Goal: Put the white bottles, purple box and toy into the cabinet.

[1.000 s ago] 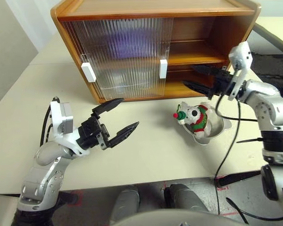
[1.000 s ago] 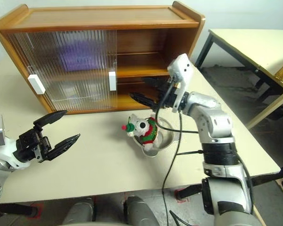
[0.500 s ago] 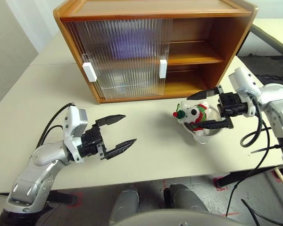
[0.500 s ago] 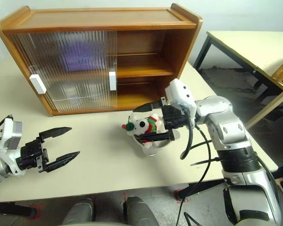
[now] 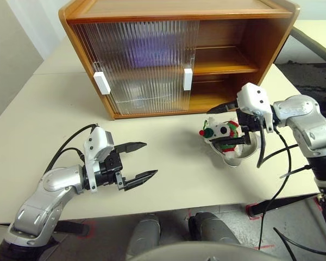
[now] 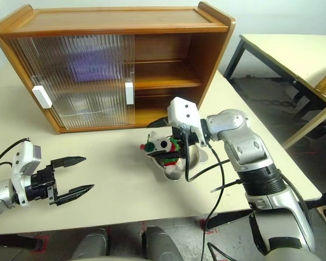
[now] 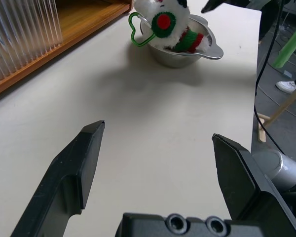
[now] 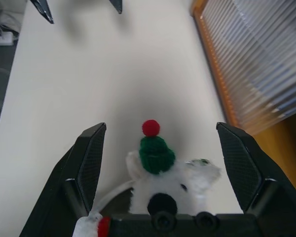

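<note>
The right gripper (image 5: 224, 124) reaches in from the table's right side with its jaws spread wide, one finger on each side of the toy (image 5: 221, 133) without closing on it. The plush bear lies in a steel bowl (image 5: 246, 153) on the pale table (image 5: 168, 174), a short way in front of the cabinet (image 5: 174, 54) and near the table's right edge. In the right wrist view the toy's green hat with its red pompom (image 8: 150, 128) sits between the two fingers (image 8: 89, 163), with bare tabletop stretching ahead of it.

The left gripper (image 5: 138, 161) hovers low over the table toward the near left, jaws likewise apart and holding nothing, well apart from the bowl, with a broad stretch of bare tabletop between them.

The cabinet stands at the table's far side. Its two ribbed sliding doors (image 5: 141, 60) cover the left part, and a purple shape shows faintly behind them, too blurred to tell more. The right bay stands open, its shelf (image 5: 223, 66) and floor bare, directly behind the bowl.
</note>
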